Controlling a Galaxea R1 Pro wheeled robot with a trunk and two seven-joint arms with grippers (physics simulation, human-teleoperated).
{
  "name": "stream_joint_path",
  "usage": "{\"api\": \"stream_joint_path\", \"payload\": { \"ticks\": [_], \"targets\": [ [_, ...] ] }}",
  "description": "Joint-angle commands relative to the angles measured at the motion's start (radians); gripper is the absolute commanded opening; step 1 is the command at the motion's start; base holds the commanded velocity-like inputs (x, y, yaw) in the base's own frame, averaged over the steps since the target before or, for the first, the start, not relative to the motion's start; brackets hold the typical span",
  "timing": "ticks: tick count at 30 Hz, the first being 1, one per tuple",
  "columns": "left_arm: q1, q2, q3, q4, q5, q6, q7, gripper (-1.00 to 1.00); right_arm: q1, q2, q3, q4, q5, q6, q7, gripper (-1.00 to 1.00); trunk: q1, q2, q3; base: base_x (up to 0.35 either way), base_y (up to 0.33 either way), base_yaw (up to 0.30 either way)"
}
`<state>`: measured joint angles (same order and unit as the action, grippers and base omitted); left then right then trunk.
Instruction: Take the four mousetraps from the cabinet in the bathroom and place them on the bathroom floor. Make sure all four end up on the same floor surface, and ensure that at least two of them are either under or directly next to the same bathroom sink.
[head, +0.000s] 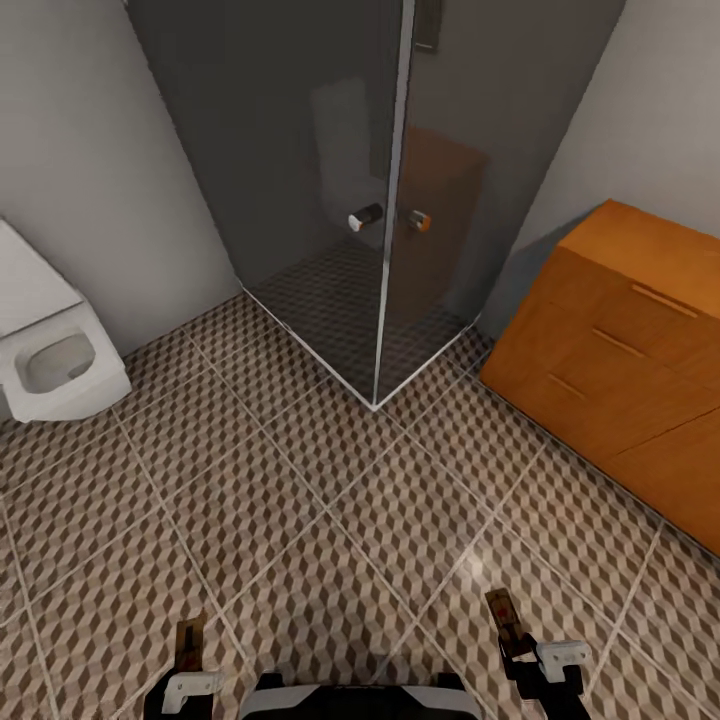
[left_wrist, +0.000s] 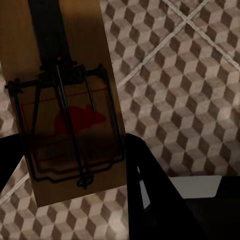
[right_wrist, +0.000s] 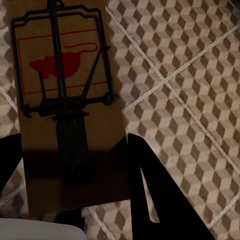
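Note:
Each gripper holds one mousetrap above the cube-patterned bathroom floor. My left gripper is shut on a tan mousetrap at the bottom left of the head view. In the left wrist view that mousetrap, with its red mouse mark and black wire, sits between the dark fingers of the left gripper. My right gripper is shut on a second mousetrap, seen up close in the right wrist view within the right gripper. The orange-brown cabinet stands at the right, drawers closed. The sink is out of view.
A dark glass shower enclosure with chrome knobs juts out ahead, its corner reaching the floor in the middle. A white toilet stands against the left wall. Grey walls close off the back.

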<state>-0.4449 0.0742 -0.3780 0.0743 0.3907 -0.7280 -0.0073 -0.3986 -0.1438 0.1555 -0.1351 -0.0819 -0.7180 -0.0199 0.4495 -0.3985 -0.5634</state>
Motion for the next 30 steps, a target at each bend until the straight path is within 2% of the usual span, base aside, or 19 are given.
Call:
{"api": "stream_joint_path", "payload": {
  "ticks": [1,30],
  "targets": [
    [-0.001,-0.001,-0.009,0.004,0.005,-0.005,0.0,-1.0,0.0,0.0,0.009,0.0,-0.012,-0.003,0.001,-1.0,0.001,-0.001,0.0,0.0,0.0,0.222],
    [-0.001,-0.005,-0.009,0.004,0.005,-0.005,-0.002,-1.0,0.0,0.004,0.009,0.001,-0.012,-0.003,0.001,-1.0,0.001,-0.001,0.034,0.0,0.0,0.221]
  ]
}}
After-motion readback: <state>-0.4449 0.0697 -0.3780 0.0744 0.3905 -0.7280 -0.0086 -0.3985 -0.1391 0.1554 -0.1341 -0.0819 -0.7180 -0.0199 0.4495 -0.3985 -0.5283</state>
